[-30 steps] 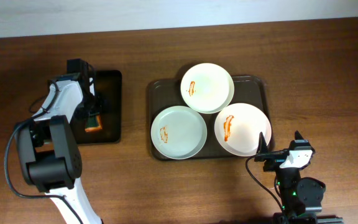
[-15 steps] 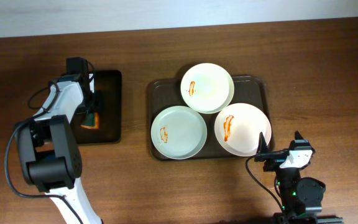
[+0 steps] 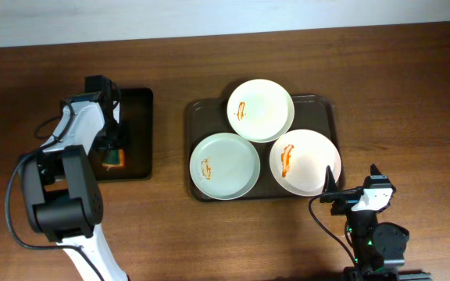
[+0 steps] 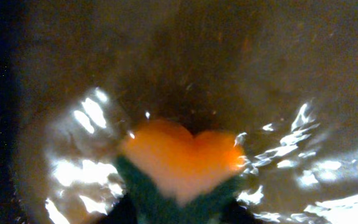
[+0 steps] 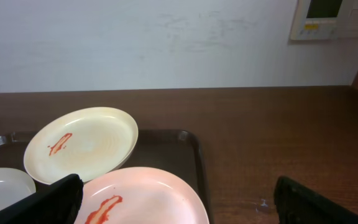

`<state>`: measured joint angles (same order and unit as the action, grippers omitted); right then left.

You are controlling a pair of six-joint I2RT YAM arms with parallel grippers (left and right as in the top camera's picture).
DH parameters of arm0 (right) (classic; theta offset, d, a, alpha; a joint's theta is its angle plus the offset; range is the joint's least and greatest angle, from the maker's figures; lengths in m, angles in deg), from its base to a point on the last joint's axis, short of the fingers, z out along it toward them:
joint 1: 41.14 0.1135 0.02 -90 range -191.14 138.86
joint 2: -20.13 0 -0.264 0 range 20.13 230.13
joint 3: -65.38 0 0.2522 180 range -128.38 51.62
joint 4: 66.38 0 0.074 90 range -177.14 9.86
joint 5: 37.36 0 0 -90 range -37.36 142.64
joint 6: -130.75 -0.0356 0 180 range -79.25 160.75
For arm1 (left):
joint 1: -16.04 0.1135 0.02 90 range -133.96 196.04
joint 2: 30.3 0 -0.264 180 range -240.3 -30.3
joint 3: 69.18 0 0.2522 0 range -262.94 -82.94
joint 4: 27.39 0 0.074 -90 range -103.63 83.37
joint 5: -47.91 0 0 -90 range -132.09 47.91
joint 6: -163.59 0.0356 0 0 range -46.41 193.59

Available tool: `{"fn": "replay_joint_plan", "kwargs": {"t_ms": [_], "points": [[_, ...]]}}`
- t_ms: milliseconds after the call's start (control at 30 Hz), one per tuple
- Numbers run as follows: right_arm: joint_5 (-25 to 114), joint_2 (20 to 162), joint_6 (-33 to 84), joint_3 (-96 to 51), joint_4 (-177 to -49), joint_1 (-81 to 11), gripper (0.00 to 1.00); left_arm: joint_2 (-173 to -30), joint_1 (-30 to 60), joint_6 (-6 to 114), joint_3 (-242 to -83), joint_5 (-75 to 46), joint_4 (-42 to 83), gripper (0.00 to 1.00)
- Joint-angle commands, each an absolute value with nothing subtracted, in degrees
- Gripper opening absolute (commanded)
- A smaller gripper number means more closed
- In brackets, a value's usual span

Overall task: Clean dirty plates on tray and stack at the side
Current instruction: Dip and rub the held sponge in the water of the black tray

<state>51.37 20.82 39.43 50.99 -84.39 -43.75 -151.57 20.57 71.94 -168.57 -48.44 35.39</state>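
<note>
At the near edge, right gripper wide open, empty. Just beyond, three smeared plates on the tray, far one lapping the near two. Off left, left gripper over a sponge on a black tray; grip impossible to tell.

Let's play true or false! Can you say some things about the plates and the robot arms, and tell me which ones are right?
1. Three plates sit on the tray. True.
2. All the plates are clean. False: each one has an orange-red smear on it.
3. The right gripper is holding a plate. False: it is open and holds nothing.
4. An orange and green sponge lies on the small black tray. True.
</note>
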Motion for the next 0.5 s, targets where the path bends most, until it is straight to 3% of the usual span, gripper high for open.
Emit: {"fn": "replay_joint_plan", "kwargs": {"t_ms": [0, 133, 167, 200, 267, 300, 400, 467], "points": [[51.87, 20.49, 39.43, 51.3, -84.66, -43.36, 0.98, -153.17, 20.73, 72.16, -167.45, -48.44, 37.81, 1.0], [51.87, 20.49, 39.4, 51.3, -84.66, -43.36, 0.98, -153.17, 20.7, 72.16, -167.52, -49.68, 41.73, 1.0], [51.87, 20.49, 39.43, 51.3, -84.66, -43.36, 0.98, -153.17, 20.7, 72.16, -167.52, -49.68, 42.95, 0.95], [51.87, 20.49, 39.43, 51.3, -84.66, -43.36, 0.98, -153.17, 20.7, 72.16, -167.52, -49.66, 44.18, 0.79], [51.87, 20.49, 39.43, 51.3, -84.66, -43.36, 0.98, -153.19, 20.73, 72.16, -167.52, -49.68, 45.27, 0.62], [51.87, 20.49, 39.43, 51.3, -84.66, -43.36, 0.98, -153.19, 20.73, 72.16, -167.52, -49.68, 45.66, 0.44], [51.87, 20.49, 39.43, 51.3, -84.66, -43.36, 0.98, -153.17, 20.7, 72.16, -167.52, -49.64, 45.81, 0.02], [51.87, 20.49, 39.43, 51.3, -84.66, -43.36, 0.99, -153.19, 20.7, 72.14, -167.52, -49.4, 45.84, 0.0]]}}
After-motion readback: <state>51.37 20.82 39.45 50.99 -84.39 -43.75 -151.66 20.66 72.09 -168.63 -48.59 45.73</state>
